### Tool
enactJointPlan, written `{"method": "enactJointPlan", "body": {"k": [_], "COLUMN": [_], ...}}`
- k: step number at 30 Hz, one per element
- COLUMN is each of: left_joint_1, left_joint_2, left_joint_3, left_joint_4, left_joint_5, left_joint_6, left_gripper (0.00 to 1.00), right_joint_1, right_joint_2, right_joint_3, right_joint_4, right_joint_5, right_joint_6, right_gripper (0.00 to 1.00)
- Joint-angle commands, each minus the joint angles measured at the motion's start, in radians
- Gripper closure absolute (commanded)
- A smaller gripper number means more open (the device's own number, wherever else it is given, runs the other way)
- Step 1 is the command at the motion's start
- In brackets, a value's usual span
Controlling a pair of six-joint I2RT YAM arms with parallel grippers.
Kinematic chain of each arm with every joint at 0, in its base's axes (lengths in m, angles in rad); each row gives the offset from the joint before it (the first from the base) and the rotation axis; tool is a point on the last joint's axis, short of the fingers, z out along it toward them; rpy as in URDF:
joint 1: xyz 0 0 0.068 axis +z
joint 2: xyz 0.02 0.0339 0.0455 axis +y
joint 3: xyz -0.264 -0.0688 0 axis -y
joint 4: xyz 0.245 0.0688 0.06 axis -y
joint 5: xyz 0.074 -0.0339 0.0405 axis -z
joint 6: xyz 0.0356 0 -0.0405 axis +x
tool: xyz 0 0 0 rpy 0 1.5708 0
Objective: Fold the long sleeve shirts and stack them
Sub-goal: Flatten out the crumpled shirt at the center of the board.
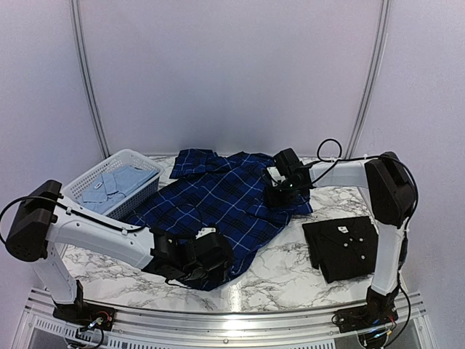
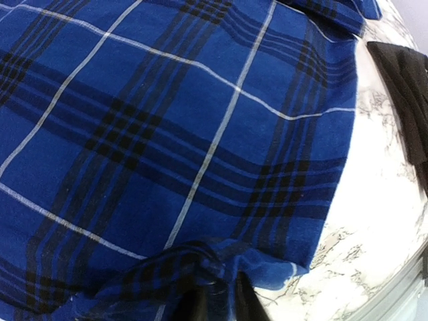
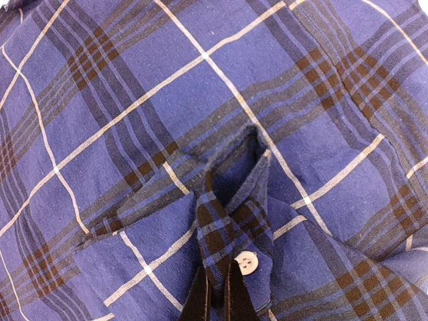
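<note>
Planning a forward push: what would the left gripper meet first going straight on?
The plaid shirt: the left gripper pinches its bunched edge, with more of that cloth ahead; depth unclear.

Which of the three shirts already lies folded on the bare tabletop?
The black shirt, a neat square at the right. The plaid shirt is spread out, and the pale blue shirt sits in the basket.

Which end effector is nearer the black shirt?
Right. The right end effector pinches the plaid shirt just beyond the black shirt; the left end effector holds its near edge, farther away.
</note>
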Motion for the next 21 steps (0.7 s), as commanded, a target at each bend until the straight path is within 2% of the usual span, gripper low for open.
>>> {"method": "enactJointPlan", "body": {"k": [1, 4, 13, 18, 21], "left_joint_1": [0.002, -0.011, -0.103, -0.135, -0.145], "left_joint_2": [-0.017, -0.056, -0.113, -0.088, -0.077], "left_joint_3": [0.009, -0.007, -0.025, -0.024, -0.026], "left_joint_4": [0.037, 0.037, 0.036, 0.036, 0.037], "left_joint_5": [-0.008, 0.021, 0.160, 0.215, 0.227], "left_joint_6": [0.019, 0.020, 0.058, 0.073, 0.077], "left_gripper": [0.90, 0.99, 1.00, 0.89, 0.89], "right_joint_1": [-0.013, -0.016, -0.030, -0.037, -0.040], "right_joint_2": [0.028, 0.029, 0.062, 0.095, 0.111], "right_joint_3": [0.020, 0.018, 0.037, 0.050, 0.052], "right_joint_4": [-0.003, -0.002, -0.007, -0.012, -0.013], "right_joint_5": [0.004, 0.004, 0.009, 0.011, 0.011], "right_joint_6": [-0.005, -0.007, -0.010, -0.010, -0.009], "right_gripper": [1.00, 1.00, 1.00, 1.00, 1.00]}}
